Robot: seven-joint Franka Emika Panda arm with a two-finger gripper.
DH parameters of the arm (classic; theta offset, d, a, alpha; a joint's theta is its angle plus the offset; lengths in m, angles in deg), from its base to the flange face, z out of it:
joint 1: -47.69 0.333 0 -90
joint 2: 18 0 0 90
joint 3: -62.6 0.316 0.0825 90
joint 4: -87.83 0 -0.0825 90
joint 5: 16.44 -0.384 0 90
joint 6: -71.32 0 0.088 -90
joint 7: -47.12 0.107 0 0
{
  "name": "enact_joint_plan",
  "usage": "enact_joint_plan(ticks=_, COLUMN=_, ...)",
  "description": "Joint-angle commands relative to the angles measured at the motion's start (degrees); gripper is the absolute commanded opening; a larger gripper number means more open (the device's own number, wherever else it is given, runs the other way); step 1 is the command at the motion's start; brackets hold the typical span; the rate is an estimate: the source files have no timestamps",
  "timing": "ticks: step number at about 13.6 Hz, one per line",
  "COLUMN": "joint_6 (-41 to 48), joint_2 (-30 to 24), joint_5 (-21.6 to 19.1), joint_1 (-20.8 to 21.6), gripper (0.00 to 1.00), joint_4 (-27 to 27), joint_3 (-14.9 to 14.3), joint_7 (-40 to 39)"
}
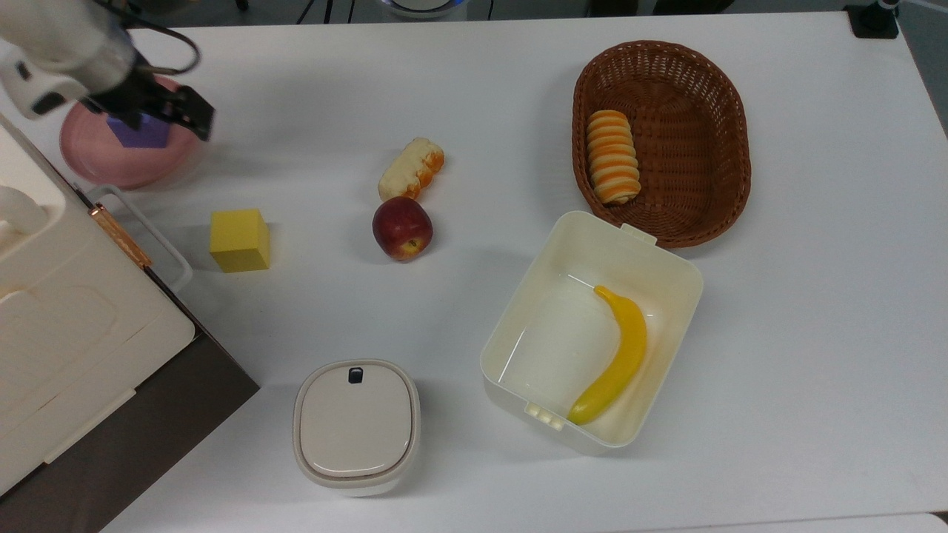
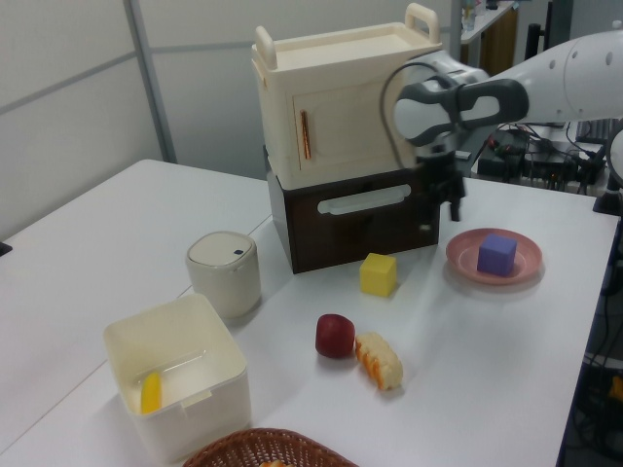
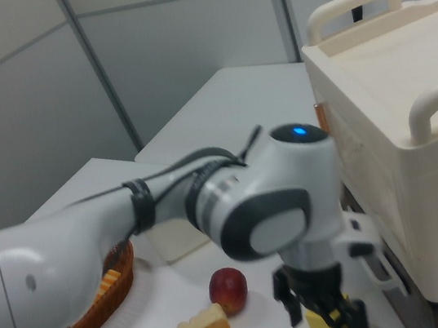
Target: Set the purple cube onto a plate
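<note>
The purple cube (image 2: 497,254) rests flat in the middle of the pink plate (image 2: 462,255), with nothing touching it. In the top view the cube (image 1: 141,135) is partly covered by my arm, and the plate (image 1: 122,166) sits at the top view's far left. My gripper (image 2: 444,201) hangs open and empty above the table, on the left view's left of the plate and in front of the dark drawer unit. From above, the gripper (image 1: 180,112) is over the plate's right rim. In the right view the gripper (image 3: 320,314) hovers near the yellow cube (image 3: 324,326).
A yellow cube (image 1: 239,240), an apple (image 1: 402,228) and a bread piece (image 1: 412,168) lie mid-table. A wicker basket (image 1: 733,163) holds a striped roll (image 1: 613,156). An open white box (image 1: 511,348) holds a banana (image 1: 615,355). A lidded pot (image 1: 356,426) and a stacked cabinet (image 1: 59,311) stand at the top view's left.
</note>
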Motion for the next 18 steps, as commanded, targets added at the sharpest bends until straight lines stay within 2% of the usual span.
enact_joint_plan(ticks=1, joint_6=1.5, joint_2=-1.6, joint_5=-0.3, joint_1=7.1, gripper=1.0, joint_4=-0.8, joint_3=-0.6, joint_7=8.3)
enact_joint_plan(ticks=5, joint_6=1.4, joint_2=-1.8, joint_5=-0.3, joint_1=15.3, gripper=1.0, joint_4=0.9, joint_3=-0.7, joint_7=17.1)
enact_joint_plan(ticks=8, joint_6=1.7, joint_2=-7.2, joint_5=0.5, joint_1=22.3, gripper=1.0, joint_4=1.0, joint_3=-0.7, joint_7=19.4)
enact_joint_plan(ticks=10, joint_6=2.3, joint_2=-10.6, joint_5=0.1, joint_1=23.8, gripper=1.0, joint_4=0.8, joint_3=-0.6, joint_7=19.5)
enact_joint_plan(ticks=15, joint_6=10.6, joint_2=-19.6, joint_5=-0.1, joint_1=25.5, gripper=1.0, joint_4=-0.7, joint_3=-0.6, joint_7=18.7)
enact_joint_plan(ticks=18, joint_6=10.6, joint_2=-21.0, joint_5=0.0, joint_1=25.6, gripper=1.0, joint_4=-0.4, joint_3=-0.6, joint_7=17.4)
